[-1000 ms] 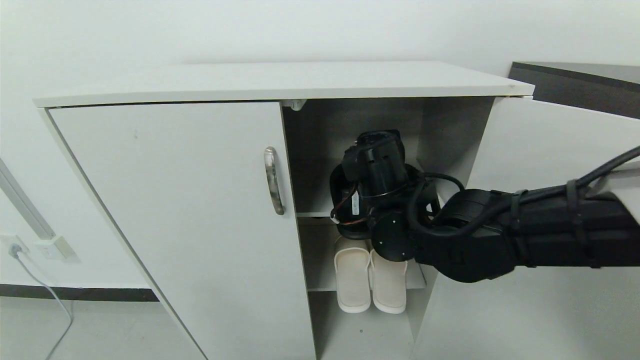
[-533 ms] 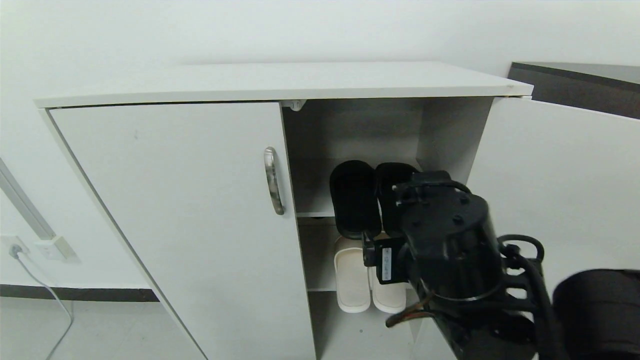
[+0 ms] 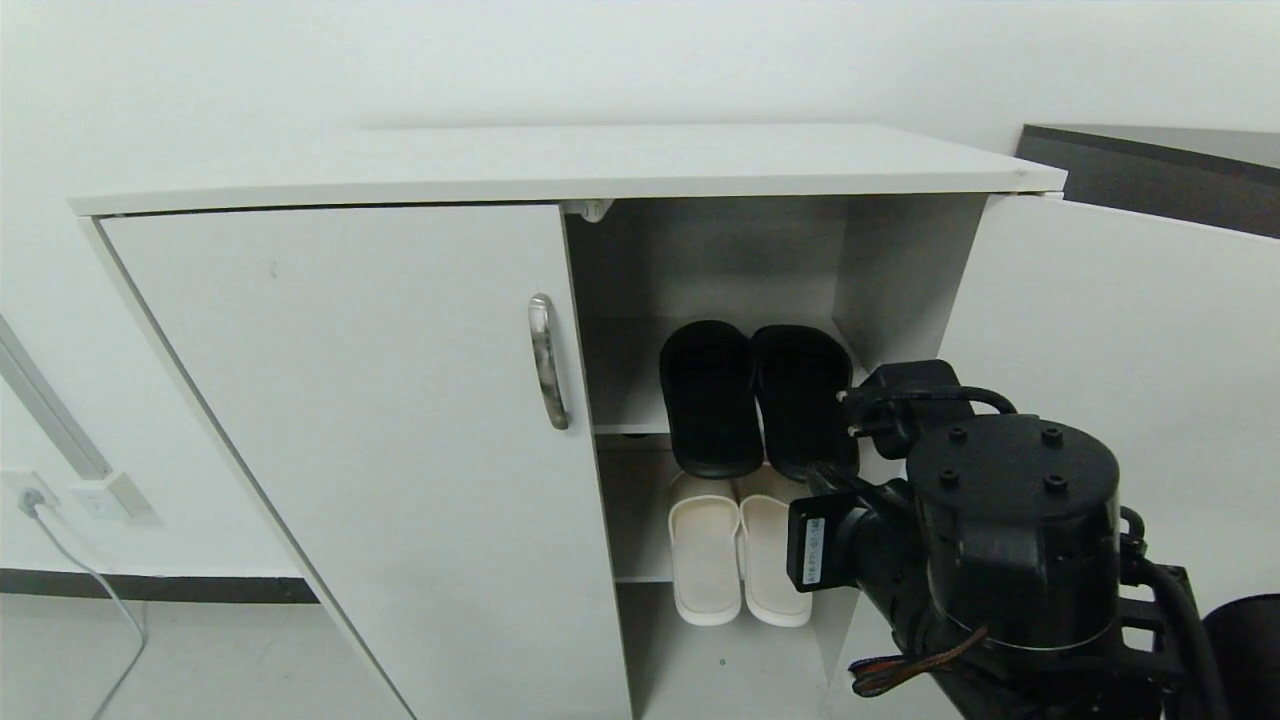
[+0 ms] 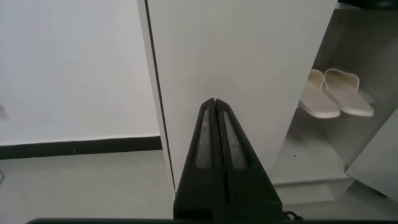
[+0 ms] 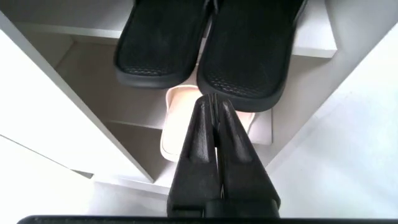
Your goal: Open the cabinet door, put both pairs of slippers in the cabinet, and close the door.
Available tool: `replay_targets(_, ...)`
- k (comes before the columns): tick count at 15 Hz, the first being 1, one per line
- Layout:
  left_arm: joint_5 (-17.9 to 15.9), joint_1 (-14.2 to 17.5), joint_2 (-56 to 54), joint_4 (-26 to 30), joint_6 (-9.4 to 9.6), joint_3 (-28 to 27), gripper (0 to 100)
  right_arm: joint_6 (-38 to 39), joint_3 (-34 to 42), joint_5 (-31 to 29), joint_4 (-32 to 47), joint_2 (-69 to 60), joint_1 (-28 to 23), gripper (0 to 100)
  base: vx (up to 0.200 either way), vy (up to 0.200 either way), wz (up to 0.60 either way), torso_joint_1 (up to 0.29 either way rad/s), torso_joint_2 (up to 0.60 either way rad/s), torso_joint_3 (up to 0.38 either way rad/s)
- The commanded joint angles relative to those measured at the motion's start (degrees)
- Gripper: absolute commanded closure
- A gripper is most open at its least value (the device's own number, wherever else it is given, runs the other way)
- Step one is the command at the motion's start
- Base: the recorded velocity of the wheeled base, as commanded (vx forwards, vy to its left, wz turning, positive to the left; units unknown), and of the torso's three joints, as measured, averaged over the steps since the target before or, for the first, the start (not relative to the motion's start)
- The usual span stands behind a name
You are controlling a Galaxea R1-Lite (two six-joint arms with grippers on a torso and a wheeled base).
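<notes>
At 12 o'clock, black slippers (image 3: 755,400) sit shelved above white slippers (image 3: 740,560); my right fingers (image 5: 200,143) and left fingers (image 4: 205,143) are closed, empty, likely to push the cabinet door (image 3: 1100,320).

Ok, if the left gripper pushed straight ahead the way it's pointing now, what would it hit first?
The left gripper, fingers shut, points at the flat face of the closed left door, so it would most likely meet that panel first. The gap to the door can't be judged from the wrist view.

The white label (image 3: 811,541) on the right arm (image 3: 1015,545) is unreadable.
</notes>
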Motion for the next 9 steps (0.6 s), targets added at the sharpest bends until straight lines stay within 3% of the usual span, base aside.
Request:
replay_targets(1,-0.1,0.0,0.0,0.0,-0.03,0.0,100,0.1,0.0,-0.2,-0.1,0.5,0.0,100,0.000,0.000,0.00,0.000,0.00,0.000)
replay_targets(9,-0.1,0.0,0.0,0.0,-0.03,0.0,100,0.1,0.2,-0.4,-0.1,1.8,0.0,100,-0.200,0.000,0.00,0.001,0.00,-0.001)
